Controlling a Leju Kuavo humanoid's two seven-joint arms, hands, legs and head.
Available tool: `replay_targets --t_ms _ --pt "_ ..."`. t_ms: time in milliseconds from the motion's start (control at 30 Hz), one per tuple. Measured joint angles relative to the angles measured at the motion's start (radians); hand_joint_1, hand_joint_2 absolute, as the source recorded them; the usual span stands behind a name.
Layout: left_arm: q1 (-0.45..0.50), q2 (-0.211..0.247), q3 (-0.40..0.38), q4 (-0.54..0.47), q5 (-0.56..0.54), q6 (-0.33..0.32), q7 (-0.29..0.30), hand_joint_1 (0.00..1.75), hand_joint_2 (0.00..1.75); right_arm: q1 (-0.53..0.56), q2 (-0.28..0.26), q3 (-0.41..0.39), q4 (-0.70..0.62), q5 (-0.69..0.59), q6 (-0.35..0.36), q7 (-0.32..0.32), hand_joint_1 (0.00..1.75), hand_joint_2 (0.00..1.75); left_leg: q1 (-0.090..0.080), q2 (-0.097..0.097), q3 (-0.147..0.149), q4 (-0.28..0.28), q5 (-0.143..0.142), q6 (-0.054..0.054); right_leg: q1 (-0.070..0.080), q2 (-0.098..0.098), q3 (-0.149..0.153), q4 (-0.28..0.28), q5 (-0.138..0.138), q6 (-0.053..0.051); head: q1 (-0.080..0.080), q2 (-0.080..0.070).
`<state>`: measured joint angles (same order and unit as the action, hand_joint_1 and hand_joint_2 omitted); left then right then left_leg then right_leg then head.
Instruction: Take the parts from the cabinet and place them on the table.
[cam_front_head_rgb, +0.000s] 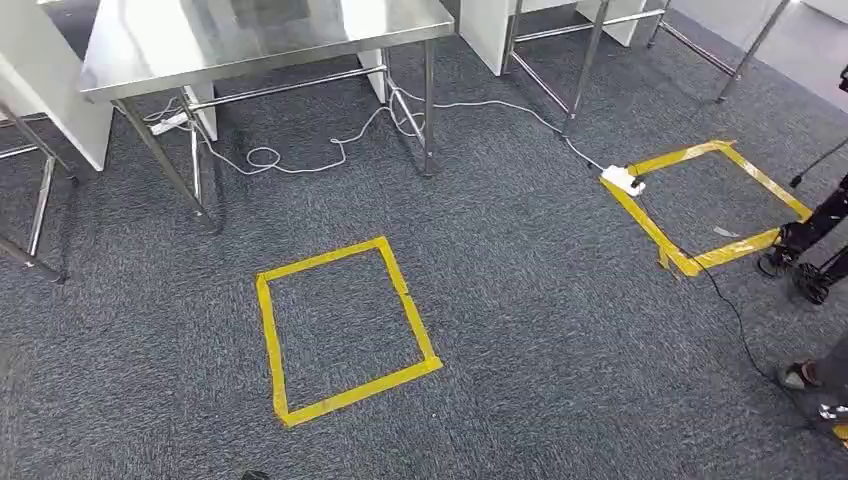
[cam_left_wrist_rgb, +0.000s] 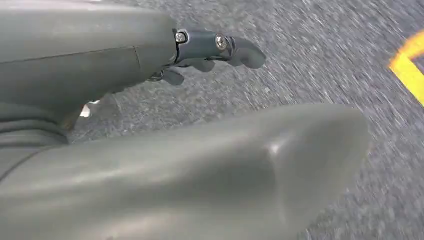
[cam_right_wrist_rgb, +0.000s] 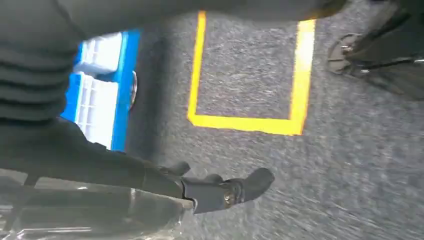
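The steel table (cam_front_head_rgb: 150, 60) stands at the far side of the grey carpet in the head view. My left hand (cam_left_wrist_rgb: 210, 50) hangs over the carpet with its thick thumb (cam_left_wrist_rgb: 225, 165) in front and its fingers apart, holding nothing. My right hand (cam_right_wrist_rgb: 220, 190) also hangs over the carpet. Its dark fingers are open beside a shiny, clear plastic-wrapped part (cam_right_wrist_rgb: 100, 217), and it holds nothing. A blue and white crate (cam_right_wrist_rgb: 100, 90) shows behind that hand.
A yellow tape square (cam_front_head_rgb: 270, 330) marks the floor ahead, and a second one (cam_front_head_rgb: 650, 215) lies to the right with a white power strip (cam_front_head_rgb: 622, 180) on its corner. White cables (cam_front_head_rgb: 300, 160) trail under the table. A person's shoe (cam_front_head_rgb: 800, 375) and a black wheeled stand (cam_front_head_rgb: 810, 250) are at the right edge.
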<state>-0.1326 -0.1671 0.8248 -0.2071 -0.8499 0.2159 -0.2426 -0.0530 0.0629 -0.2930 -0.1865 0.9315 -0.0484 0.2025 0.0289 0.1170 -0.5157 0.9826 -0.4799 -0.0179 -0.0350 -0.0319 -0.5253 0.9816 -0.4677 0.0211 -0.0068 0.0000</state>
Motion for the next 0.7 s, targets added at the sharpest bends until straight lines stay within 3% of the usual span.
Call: replay_targets --t_ms 33,67,133,167,200,267,300,333,367,400,467,500,533,567,633,667,700 --pt "0.001 0.008 0.000 0.000 0.000 -0.002 -0.003 0.00 0.00 0.002 0.002 0.000 0.000 0.002 0.000 0.002 0.00 0.00 0.002 -0.051 -0.011 0.028 -0.031 -0.003 0.003 0.007 -0.005 0.000 0.003 -0.005 -0.002 0.000" --pt "0.006 0.009 0.000 0.000 0.000 -0.005 -0.006 0.00 0.00 0.001 0.002 0.000 0.000 0.003 0.000 0.003 0.00 0.00 0.001 -0.083 -0.036 0.087 -0.077 -0.001 0.006 0.017 -0.008 0.001 0.009 -0.016 -0.001 0.000" --pt "0.019 0.013 0.000 0.000 -0.001 -0.006 -0.010 0.00 0.00 -0.001 0.004 0.000 0.000 0.005 0.001 0.003 0.00 0.00 0.000 -0.114 -0.113 0.257 -0.159 0.001 0.016 0.046 -0.016 0.001 0.013 -0.023 -0.003 0.000" --pt "0.023 0.013 0.000 0.000 -0.002 -0.006 -0.011 0.00 0.00 0.001 0.005 0.000 0.000 0.007 0.001 0.003 0.00 0.00 0.000 -0.117 -0.137 0.305 -0.168 0.003 0.020 0.060 -0.018 0.002 0.014 -0.024 -0.002 0.000" --pt "0.026 0.014 0.001 0.000 -0.003 -0.006 -0.010 0.00 0.00 0.003 0.005 0.000 0.000 0.008 0.002 0.003 0.00 0.00 0.000 -0.118 -0.140 0.308 -0.155 0.007 0.024 0.074 -0.017 0.002 0.015 -0.026 -0.002 0.000" --pt "0.027 0.015 0.000 0.000 -0.010 -0.006 -0.010 0.00 0.00 0.006 0.004 0.000 0.000 0.011 0.004 0.003 0.00 0.00 -0.001 -0.125 -0.090 0.196 -0.073 0.019 0.029 0.102 -0.015 0.002 0.016 -0.026 -0.002 0.000" --pt "0.027 0.015 0.000 0.000 -0.013 -0.003 -0.007 0.00 0.00 0.006 0.005 0.000 0.000 0.016 0.008 0.003 0.00 0.00 -0.002 -0.147 -0.046 0.105 -0.025 0.028 0.031 0.116 -0.012 0.003 0.016 -0.026 -0.003 0.000" --pt "0.026 0.016 0.000 0.000 -0.015 0.008 0.006 0.00 0.00 0.005 0.008 0.000 0.000 0.018 0.013 0.003 0.00 0.00 -0.002 -0.205 -0.013 0.035 -0.007 0.044 0.026 0.129 -0.013 0.003 0.017 -0.024 -0.002 0.000" --pt "0.025 0.015 0.000 0.000 -0.018 0.016 0.016 0.00 0.00 0.001 0.009 0.000 0.000 0.021 0.017 0.003 0.00 0.00 0.000 -0.219 -0.006 0.017 -0.012 0.047 0.044 0.138 -0.020 0.008 0.018 -0.020 0.003 0.000" --pt "0.021 0.012 -0.001 0.000 -0.018 0.024 0.023 0.00 0.00 0.001 0.012 0.000 0.000 0.023 0.019 0.002 0.00 0.00 -0.008 -0.204 -0.007 0.019 -0.012 0.046 0.029 0.148 -0.025 0.007 0.022 -0.014 -0.001 0.000" --pt "0.012 0.005 -0.004 0.000 -0.019 0.029 0.030 0.00 0.00 0.003 0.011 0.000 0.000 0.024 0.019 0.002 0.00 0.00 -0.016 -0.184 -0.009 0.016 -0.009 0.051 0.023 0.170 -0.036 0.003 0.031 0.000 -0.002 0.000" --pt "0.008 -0.002 -0.008 0.000 -0.019 0.030 0.032 0.00 0.00 0.004 0.009 0.000 0.000 0.025 0.019 0.002 0.00 0.00 -0.004 -0.166 -0.005 -0.003 0.004 0.059 0.032 0.169 -0.045 0.008 0.031 0.005 0.000 0.000" --pt "0.005 -0.004 -0.008 0.000 -0.019 0.034 0.032 0.00 0.00 0.005 0.009 0.000 0.000 0.025 0.019 0.002 0.00 0.00 -0.006 -0.153 0.000 -0.013 0.010 0.060 0.032 0.106 -0.062 0.039 0.016 0.002 0.001 0.000" --pt "0.004 -0.005 -0.010 0.000 -0.019 0.034 0.032 0.00 0.00 0.003 0.009 0.000 0.000 0.026 0.019 0.002 0.00 0.00 -0.006 -0.139 -0.004 -0.013 0.012 0.065 0.032 0.070 -0.092 0.093 -0.016 -0.003 0.009 0.000" --pt "0.007 -0.006 -0.012 0.001 -0.019 0.034 0.034 0.00 0.00 -0.003 0.008 0.000 0.000 0.026 0.019 0.002 0.00 0.00 -0.010 -0.100 -0.006 -0.013 0.012 0.065 0.022 0.048 -0.172 0.249 -0.084 -0.005 0.012 0.000" --pt "0.007 -0.006 -0.013 0.001 -0.019 0.034 0.034 0.00 0.00 -0.002 0.008 0.000 0.000 0.026 0.019 0.002 0.00 0.00 -0.010 -0.082 -0.009 -0.012 0.012 0.065 0.019 0.045 -0.204 0.318 -0.103 0.003 0.013 0.000" --pt "0.007 -0.006 -0.013 0.001 -0.019 0.034 0.034 0.00 0.00 0.000 0.008 0.000 0.000 0.026 0.019 0.002 0.00 0.00 -0.010 -0.067 -0.009 -0.012 0.012 0.064 0.014 0.042 -0.207 0.330 -0.100 0.012 0.013 0.000"
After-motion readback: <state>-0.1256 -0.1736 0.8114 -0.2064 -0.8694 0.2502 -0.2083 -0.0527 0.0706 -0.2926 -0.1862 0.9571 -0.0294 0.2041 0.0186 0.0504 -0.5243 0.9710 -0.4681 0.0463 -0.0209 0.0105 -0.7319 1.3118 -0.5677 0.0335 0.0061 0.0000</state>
